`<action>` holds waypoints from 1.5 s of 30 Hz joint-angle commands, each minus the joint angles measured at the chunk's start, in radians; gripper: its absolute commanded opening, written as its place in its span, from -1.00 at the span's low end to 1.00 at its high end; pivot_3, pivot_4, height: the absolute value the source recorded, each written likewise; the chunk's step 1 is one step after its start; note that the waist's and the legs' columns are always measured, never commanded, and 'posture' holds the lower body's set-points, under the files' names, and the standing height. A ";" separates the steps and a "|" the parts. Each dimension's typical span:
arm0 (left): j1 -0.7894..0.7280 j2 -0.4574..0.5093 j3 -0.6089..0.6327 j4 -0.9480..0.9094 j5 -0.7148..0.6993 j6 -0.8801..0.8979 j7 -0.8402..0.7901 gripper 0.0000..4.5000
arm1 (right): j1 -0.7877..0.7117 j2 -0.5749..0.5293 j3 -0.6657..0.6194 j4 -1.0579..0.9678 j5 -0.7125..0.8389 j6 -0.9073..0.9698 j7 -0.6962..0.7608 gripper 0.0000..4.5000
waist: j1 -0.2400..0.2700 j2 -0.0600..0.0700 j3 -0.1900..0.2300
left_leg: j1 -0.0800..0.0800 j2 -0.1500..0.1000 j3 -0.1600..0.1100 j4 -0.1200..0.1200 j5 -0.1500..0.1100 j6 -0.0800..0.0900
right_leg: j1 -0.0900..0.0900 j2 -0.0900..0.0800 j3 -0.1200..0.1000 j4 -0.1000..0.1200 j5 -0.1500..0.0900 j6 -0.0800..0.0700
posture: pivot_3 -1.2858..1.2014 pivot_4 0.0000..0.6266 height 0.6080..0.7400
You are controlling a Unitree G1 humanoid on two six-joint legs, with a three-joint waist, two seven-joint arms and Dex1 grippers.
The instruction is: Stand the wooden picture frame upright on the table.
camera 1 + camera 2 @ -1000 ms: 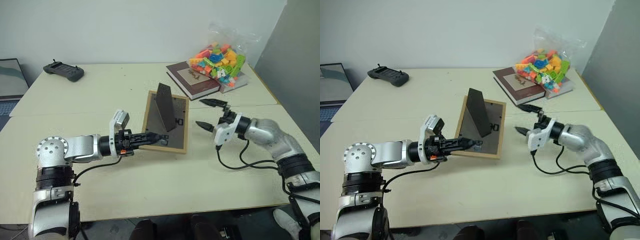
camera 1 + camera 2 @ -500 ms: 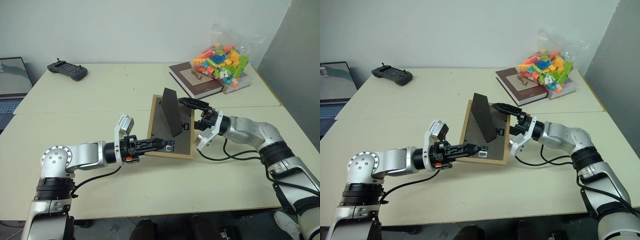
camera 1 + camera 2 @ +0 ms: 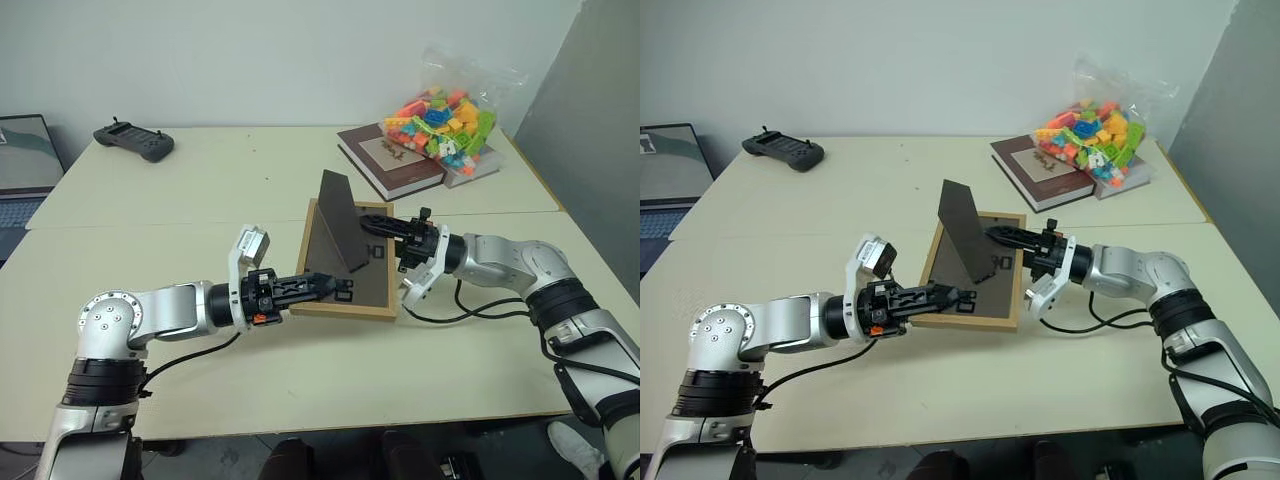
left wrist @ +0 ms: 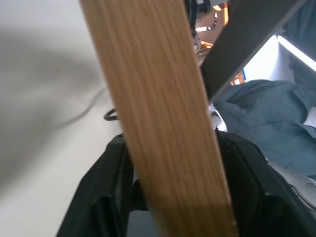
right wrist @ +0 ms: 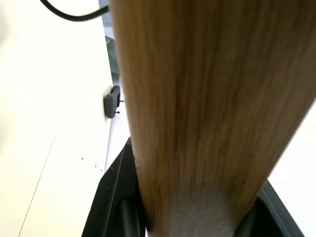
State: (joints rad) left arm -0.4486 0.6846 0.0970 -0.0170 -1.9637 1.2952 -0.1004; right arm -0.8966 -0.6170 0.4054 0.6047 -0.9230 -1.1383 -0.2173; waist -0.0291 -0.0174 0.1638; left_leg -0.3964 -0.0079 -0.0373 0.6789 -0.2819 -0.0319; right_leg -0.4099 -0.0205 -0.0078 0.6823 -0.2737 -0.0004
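Observation:
The wooden picture frame is held in the air, back showing, above the middle of the table, its dark stand folded out and sticking up. My left gripper reaches in from the left at the frame's near left corner; the light-wood edge runs right in front of the left wrist camera. My right gripper comes in from the right and is shut on the frame's right edge, one finger lying over the dark grey back. The wooden edge sits between its fingers in the right wrist view.
A dark brown book lies at the back right with a clear bag of coloured bricks on it. A black controller sits at the back left, and a laptop stands past the left edge. A seam crosses the tabletop.
My right gripper swung left from open beside the frame to its right edge and closed on it. The left gripper stayed at the near left corner. The camera shifted slightly.

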 commanded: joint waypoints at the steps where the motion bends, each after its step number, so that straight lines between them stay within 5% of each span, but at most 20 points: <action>1: -0.060 0.068 0.039 -0.048 0.057 -0.039 -0.020 0.48 | -0.030 0.001 -0.032 0.077 0.229 -0.003 0.115 -0.41 | 0.001 -0.001 0.001 | 0.000 0.000 0.000 0.000 0.000 0.000 | 0.000 0.000 0.000 0.000 0.000 0.000 | 0.03 -0.52 1.00; 6: -0.148 0.108 0.136 -0.118 0.157 -0.170 0.006 0.97 | 0.017 0.064 -0.050 0.138 0.710 0.141 0.512 -0.41 | -0.001 -0.001 0.001 | 0.000 0.000 0.000 0.000 0.000 0.000 | 0.002 0.000 -0.001 -0.001 0.000 0.000 | 0.03 -0.52 1.00; 10: -0.077 0.159 0.170 -0.297 0.377 -0.240 0.024 1.00 | 0.043 0.169 -0.132 0.072 1.072 0.590 0.883 -0.41 | -0.008 -0.001 0.001 | 0.001 0.002 0.000 0.000 0.000 0.000 | 0.003 0.000 -0.001 -0.002 0.000 0.000 | 0.03 -0.52 1.00; 14: 0.079 0.200 0.045 -0.547 0.759 -0.350 0.010 1.00 | 0.016 0.250 -0.216 -0.022 1.347 1.144 1.111 -0.41 | -0.005 -0.001 0.001 | 0.002 0.002 -0.001 -0.002 0.000 0.001 | 0.003 0.000 -0.001 -0.002 0.000 0.000 | 0.03 -0.52 1.00; 21: 0.299 0.026 -0.082 -0.630 1.169 -0.610 0.010 1.00 | -0.053 0.317 -0.238 0.104 1.348 1.440 1.237 -0.41 | 0.008 0.000 0.002 | 0.001 0.001 -0.001 -0.002 -0.003 0.004 | 0.001 0.000 -0.001 -0.001 0.000 -0.001 | 0.03 -0.52 1.00; 29: 0.367 -0.084 -0.121 -0.606 1.318 -0.674 -0.044 1.00 | -0.030 0.373 -0.249 0.278 1.246 1.297 1.303 -0.41 | 0.027 0.000 0.002 | 0.000 0.000 0.000 -0.002 -0.004 0.006 | 0.001 -0.001 -0.001 -0.001 0.000 0.000 | 0.03 -0.52 1.00; 40: 0.320 -0.115 -0.113 -0.563 1.373 -0.640 -0.142 1.00 | 0.080 0.344 -0.294 0.181 1.206 1.284 1.317 0.81 | 0.027 0.000 0.002 | 0.000 0.001 0.000 -0.002 -0.004 0.006 | 0.001 -0.001 -0.002 -0.001 0.000 0.000 | 0.03 -0.52 1.00; 42: 0.303 -0.104 -0.093 -0.540 1.358 -0.630 -0.179 1.00 | 0.128 0.296 -0.303 0.116 1.201 1.298 1.317 0.97 | 0.027 0.000 0.002 | 0.000 0.001 0.000 -0.002 -0.004 0.006 | 0.001 0.000 -0.002 -0.001 0.000 0.000 | 0.03 -0.52 1.00; 45: 0.268 -0.060 -0.033 -0.478 1.311 -0.587 -0.259 1.00 | 0.231 0.171 -0.304 -0.024 1.164 1.297 1.317 0.97 | 0.033 0.000 0.002 | 0.000 0.001 0.000 -0.001 -0.004 0.006 | 0.002 -0.001 -0.003 -0.001 0.000 0.000 | 0.03 -0.52 1.00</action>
State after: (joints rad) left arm -0.1568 0.5961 0.0049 -0.5144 -0.6276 0.6925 -0.3109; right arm -0.7041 -0.3853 0.1351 0.6767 0.2622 0.1616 1.0910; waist 0.0040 -0.0172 0.1655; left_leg -0.3965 -0.0072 -0.0378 0.6775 -0.2856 -0.0254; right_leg -0.4080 -0.0212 -0.0111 0.6808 -0.2736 -0.0007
